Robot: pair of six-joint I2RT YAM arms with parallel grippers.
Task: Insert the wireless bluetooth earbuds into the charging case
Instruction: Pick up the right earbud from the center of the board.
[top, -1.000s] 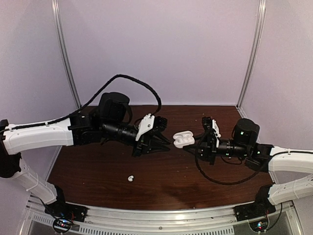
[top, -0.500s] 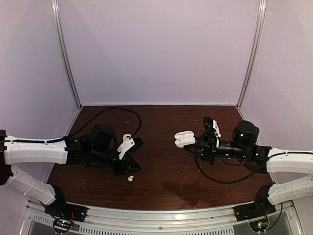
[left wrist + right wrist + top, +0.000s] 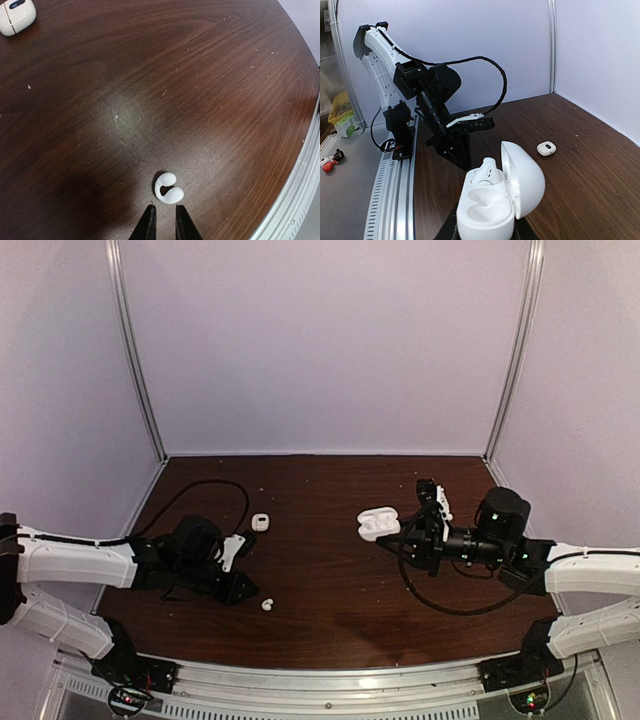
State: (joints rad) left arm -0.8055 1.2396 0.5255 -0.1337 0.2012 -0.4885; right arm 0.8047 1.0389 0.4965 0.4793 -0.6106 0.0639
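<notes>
The right hand (image 3: 398,531) grips the open charging case (image 3: 490,205) by its base, its lid tipped back. A seated earbud (image 3: 485,171) rests in one of the case's wells. A loose earbud (image 3: 168,187) lies on the dark wooden desk (image 3: 340,575), just ahead of the left hand (image 3: 163,226). The left hand's fingers stand narrowly apart with nothing between them. A closed second case (image 3: 16,15) lies well apart from both, and its dark oval mark is too small to read.
</notes>
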